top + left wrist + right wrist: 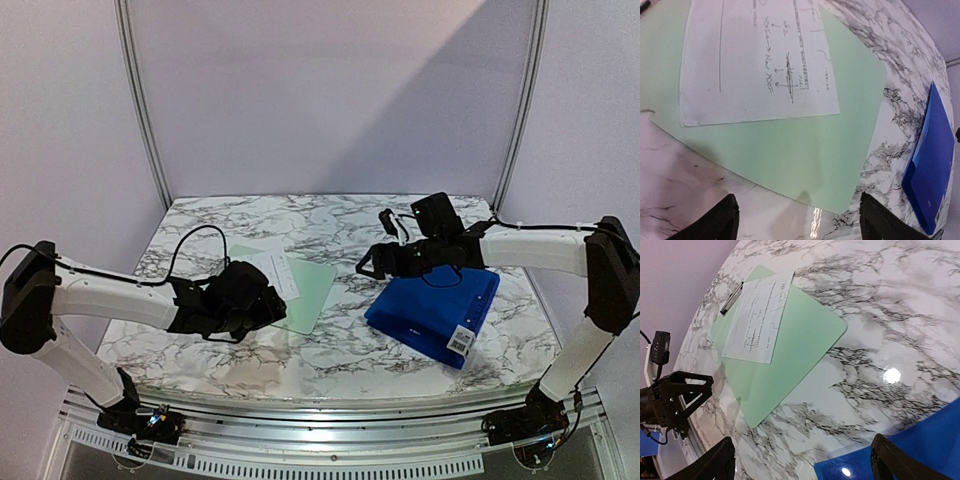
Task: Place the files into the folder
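Observation:
The files lie left of centre on the marble table: a large pale green sheet [305, 290] [790, 150] [795, 340] with a smaller white slip [272, 270] [755, 65] [760, 315] of written lines on top of it. The glossy blue folder [425, 315] [932, 160] [910, 450] lies closed at the right, its barcode sticker [460, 341] at the near corner. My left gripper [275, 305] [797, 200] hovers open over the sheet's near edge, holding nothing. My right gripper [372, 262] [801, 442] hangs open and empty above the folder's far left corner.
A thin black clip-like object [731, 298] lies at the far corner of the green sheet. Bare marble [330, 345] separates sheet and folder. Metal frame posts [145, 110] stand at the back corners.

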You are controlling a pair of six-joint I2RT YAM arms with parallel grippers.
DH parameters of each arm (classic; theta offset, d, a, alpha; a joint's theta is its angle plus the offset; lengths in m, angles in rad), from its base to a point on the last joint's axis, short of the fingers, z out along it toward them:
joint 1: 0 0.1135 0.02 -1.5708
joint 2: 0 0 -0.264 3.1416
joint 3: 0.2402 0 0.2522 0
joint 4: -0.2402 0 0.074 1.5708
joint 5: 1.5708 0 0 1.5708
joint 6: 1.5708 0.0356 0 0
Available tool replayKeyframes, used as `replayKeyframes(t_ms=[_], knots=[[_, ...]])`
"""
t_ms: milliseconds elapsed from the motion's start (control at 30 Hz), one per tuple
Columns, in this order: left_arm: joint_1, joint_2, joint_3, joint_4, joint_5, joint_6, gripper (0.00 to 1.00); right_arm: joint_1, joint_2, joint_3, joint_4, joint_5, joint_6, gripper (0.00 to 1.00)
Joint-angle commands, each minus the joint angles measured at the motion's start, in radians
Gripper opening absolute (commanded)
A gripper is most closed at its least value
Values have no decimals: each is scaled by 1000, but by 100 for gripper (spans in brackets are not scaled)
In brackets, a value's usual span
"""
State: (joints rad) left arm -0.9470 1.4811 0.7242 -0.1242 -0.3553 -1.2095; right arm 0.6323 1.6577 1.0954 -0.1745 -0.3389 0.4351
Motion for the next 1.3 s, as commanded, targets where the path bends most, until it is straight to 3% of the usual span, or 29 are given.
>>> replayKeyframes(t_ms=[0,200,367,600,1000,1267], knots=[[15,-55,61,-109,-103,232,85,1,123,61,147,-182,114,92],[195,-38,94,-38,-31,463,89,11,269,187,166,-232,155,91],[360,64,142,27,112,559,90,11,372,266,163,-247,179,91],[479,269,249,71,278,638,93,11,443,308,129,-235,173,91],[488,439,331,105,372,568,92,-1,427,282,76,-198,127,91],[406,523,410,168,444,571,90,-42,407,252,108,-213,137,91]])
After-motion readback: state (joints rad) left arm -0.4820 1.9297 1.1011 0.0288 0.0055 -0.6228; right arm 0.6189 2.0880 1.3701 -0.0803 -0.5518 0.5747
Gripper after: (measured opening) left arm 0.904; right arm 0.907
